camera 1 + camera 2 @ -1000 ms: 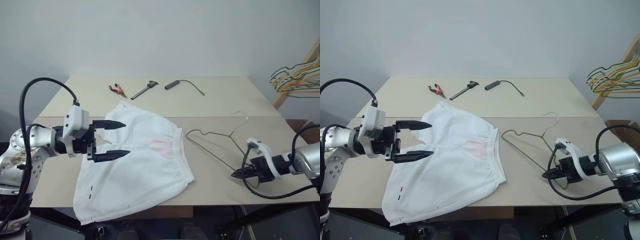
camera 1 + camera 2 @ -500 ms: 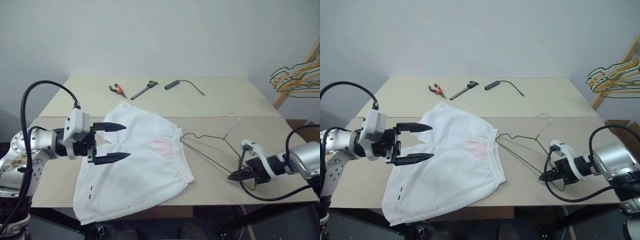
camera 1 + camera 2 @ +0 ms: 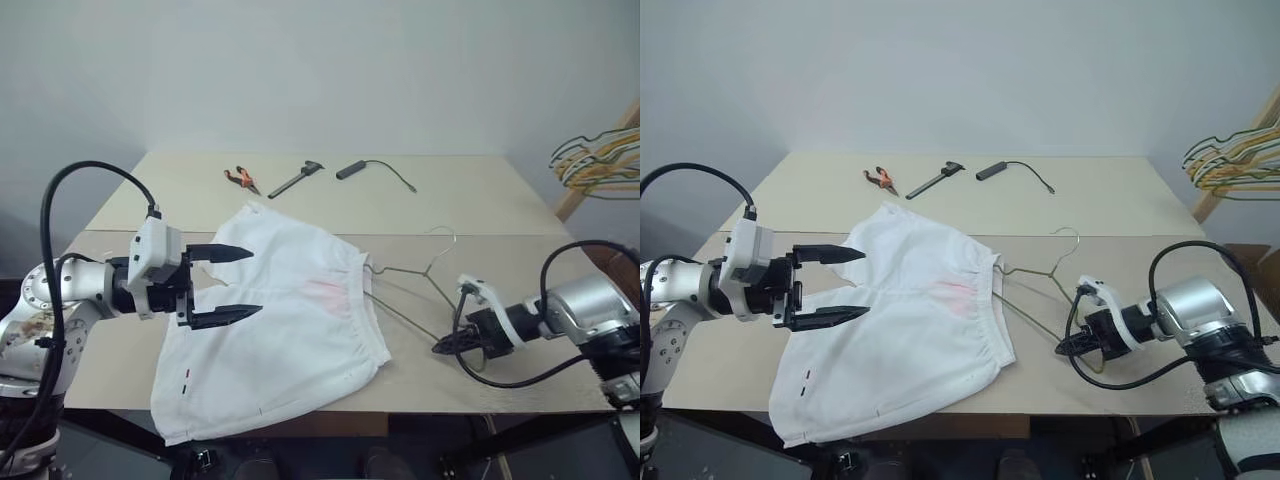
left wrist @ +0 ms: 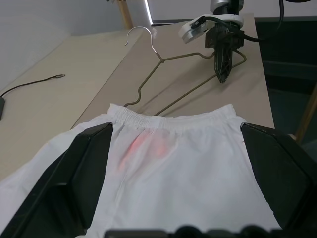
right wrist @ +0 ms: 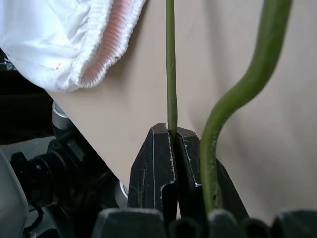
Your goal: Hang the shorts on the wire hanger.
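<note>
White fabric shorts flat on beige table, centre-left of frame, waistband facing thin olive-green wire hanger right of centre. Left gripper spread wide above shorts' left side; right gripper clamped on hanger's wire, lower right.

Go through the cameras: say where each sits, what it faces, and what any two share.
Head eyes: look down on the table; both arms, shorts, wire hanger.
Left wrist: looks along the open left gripper across the shorts to the right gripper.
Right wrist: close on its shut jaws pinching the wire.
Shared: hanger and waistband.
</note>
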You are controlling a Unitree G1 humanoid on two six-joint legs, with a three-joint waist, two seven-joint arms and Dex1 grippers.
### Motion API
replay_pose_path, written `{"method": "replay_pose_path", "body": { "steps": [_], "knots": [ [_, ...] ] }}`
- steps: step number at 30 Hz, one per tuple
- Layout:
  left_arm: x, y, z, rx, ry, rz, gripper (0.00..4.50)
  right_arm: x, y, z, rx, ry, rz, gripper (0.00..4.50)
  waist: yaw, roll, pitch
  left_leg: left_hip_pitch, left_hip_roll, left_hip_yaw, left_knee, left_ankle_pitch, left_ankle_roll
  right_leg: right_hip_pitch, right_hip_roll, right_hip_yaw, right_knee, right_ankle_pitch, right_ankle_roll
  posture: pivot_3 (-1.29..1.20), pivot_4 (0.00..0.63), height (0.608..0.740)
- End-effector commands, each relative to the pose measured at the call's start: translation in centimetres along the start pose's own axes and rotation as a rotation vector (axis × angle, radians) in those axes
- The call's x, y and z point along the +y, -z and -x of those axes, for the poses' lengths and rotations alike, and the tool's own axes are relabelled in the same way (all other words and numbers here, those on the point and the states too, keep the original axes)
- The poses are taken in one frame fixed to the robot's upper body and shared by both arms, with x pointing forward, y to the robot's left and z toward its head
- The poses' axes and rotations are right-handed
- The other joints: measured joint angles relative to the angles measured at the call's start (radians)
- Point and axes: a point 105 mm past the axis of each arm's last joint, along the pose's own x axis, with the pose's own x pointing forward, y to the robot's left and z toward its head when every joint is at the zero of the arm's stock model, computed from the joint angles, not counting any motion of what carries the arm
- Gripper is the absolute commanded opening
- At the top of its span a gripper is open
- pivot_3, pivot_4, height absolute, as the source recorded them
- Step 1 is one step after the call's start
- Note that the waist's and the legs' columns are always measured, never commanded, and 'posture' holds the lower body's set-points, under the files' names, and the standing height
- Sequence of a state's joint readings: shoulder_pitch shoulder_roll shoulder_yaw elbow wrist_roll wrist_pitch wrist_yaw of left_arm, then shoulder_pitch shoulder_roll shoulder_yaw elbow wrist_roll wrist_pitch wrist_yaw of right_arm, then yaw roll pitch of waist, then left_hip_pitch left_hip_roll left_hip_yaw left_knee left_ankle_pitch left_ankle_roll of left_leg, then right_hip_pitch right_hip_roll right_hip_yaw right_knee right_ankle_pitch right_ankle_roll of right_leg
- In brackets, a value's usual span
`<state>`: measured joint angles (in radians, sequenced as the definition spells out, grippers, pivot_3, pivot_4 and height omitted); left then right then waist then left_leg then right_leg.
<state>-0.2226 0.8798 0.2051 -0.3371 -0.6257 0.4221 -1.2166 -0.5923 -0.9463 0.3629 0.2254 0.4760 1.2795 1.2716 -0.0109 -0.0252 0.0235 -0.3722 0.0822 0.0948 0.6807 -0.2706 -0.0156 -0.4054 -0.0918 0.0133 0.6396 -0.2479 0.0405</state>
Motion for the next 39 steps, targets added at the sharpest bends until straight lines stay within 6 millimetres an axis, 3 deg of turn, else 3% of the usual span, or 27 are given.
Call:
{"method": "replay_pose_path", "body": {
  "steps": [1,9,15,23,30,36,39],
  "knots": [
    [0.1,-0.8,0.5,-0.002,-0.016,-0.040,4.48,0.5,-1.3,0.3,-0.018,-0.019,0.003,0.00,0.000,0.000,0.000,0.000,0.000,0.000,0.000,0.000,0.000,0.000,0.000,0.000,0.000,0.000,0.000,0.05,0.000,0.740],
    [0.1,-0.9,0.5,0.000,-0.021,-0.042,4.48,0.1,-4.0,-1.0,-0.087,-0.044,-0.072,0.00,-0.003,0.000,0.000,0.000,0.000,0.000,0.000,0.000,0.000,0.000,0.000,0.000,0.000,0.000,0.000,0.07,0.000,0.740],
    [0.1,-1.1,0.8,0.010,-0.028,-0.054,4.48,1.4,-3.3,-0.2,-0.047,-0.132,-0.032,0.00,0.013,0.001,0.000,-0.002,0.000,0.000,0.000,0.000,0.000,-0.001,0.000,0.000,0.000,0.000,0.000,0.09,0.000,0.740],
    [0.1,-1.0,0.7,0.013,-0.026,-0.055,4.48,0.1,-6.4,-1.0,-0.103,-0.068,-0.040,0.00,0.013,0.001,0.000,0.001,0.000,0.000,0.000,0.000,0.000,-0.001,0.002,0.000,0.002,0.001,-0.001,0.10,0.000,0.740],
    [-0.1,-1.0,0.9,0.018,-0.031,-0.060,4.48,-0.1,-7.7,-2.1,-0.109,-0.073,-0.031,0.00,0.025,0.001,0.000,-0.003,0.000,-0.001,-0.001,0.000,0.000,-0.003,0.001,0.000,0.000,0.001,-0.001,0.12,0.000,0.740],
    [-0.4,-0.9,1.2,0.026,-0.042,-0.063,4.48,0.6,-5.7,-0.9,0.029,-0.133,0.102,0.00,0.040,0.001,0.000,-0.015,0.000,-0.001,0.002,0.001,-0.001,-0.017,0.001,0.000,0.004,0.001,-0.001,0.14,0.000,0.740],
    [-0.4,-0.9,1.1,0.024,-0.044,-0.063,4.48,-0.6,-7.6,-0.4,-0.051,-0.032,0.059,0.00,0.036,0.001,0.000,-0.014,0.000,-0.001,0.002,0.001,-0.001,-0.016,0.002,0.000,0.004,0.001,-0.001,0.14,0.000,0.740]
  ]
}}
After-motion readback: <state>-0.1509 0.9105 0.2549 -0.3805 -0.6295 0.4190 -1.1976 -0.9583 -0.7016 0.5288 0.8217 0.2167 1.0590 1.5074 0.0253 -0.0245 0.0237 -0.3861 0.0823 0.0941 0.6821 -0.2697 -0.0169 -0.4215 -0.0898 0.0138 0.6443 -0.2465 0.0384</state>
